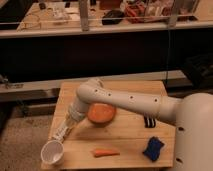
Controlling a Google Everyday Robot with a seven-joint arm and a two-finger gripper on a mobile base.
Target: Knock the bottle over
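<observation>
My white arm reaches from the right across the wooden table (130,89) toward its left front. The gripper (69,123) is at the end of the arm, pointing down and to the left. A pale, see-through bottle (58,134) lies slanted right at the gripper's tip, between the arm and the table's left edge. The arm hides where the gripper meets the bottle, so I cannot tell whether they touch.
An orange bowl (101,114) sits mid-table, partly under the arm. A white cup (52,152) stands at the front left corner, just below the bottle. A carrot (105,152) lies at the front, a blue sponge (153,148) at the front right, and a small black object (149,121) beside it.
</observation>
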